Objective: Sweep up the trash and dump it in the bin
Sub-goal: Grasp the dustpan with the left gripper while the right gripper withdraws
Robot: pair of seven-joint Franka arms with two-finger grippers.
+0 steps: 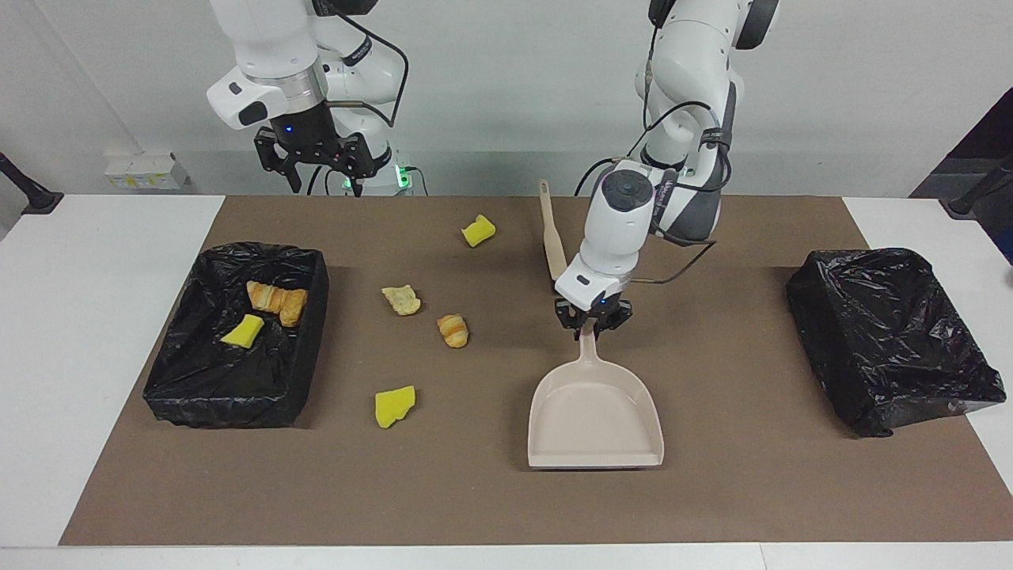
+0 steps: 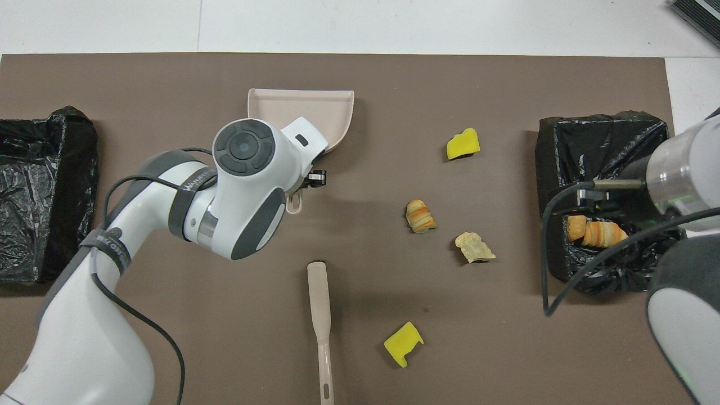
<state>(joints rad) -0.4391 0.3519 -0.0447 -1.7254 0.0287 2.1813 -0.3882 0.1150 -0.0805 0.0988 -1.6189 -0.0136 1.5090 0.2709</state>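
The left gripper has its fingers pinched on the handle of the dustpan, whose pan is held just above the brown mat with its open mouth turned away from the robots. Open mat surrounds the pan on every side, widest toward the empty black bin at the left arm's end of the surface. The brush lies nearer the robots than the dustpan, beside the left arm's wrist; in the overhead view its whole length shows, clear of the arm. The right gripper hangs with fingers spread high above the mat, by the other bin; from above only that arm's wrist and cables show, covering part of this bin. Loose trash lies between the dustpan and this bin: a yellow sponge chunk nearest the robots, a pale bread piece, a striped pastry beside it, and a second sponge chunk farthest out, all well apart from each other and from the pan. Inside the bin lie a third sponge chunk and pastry pieces; overhead the sponge there is hidden under the right arm. The left arm's bulk hides the dustpan's handle and part of its pan from above, leaving only the handle's tip and the pan's mouth visible.
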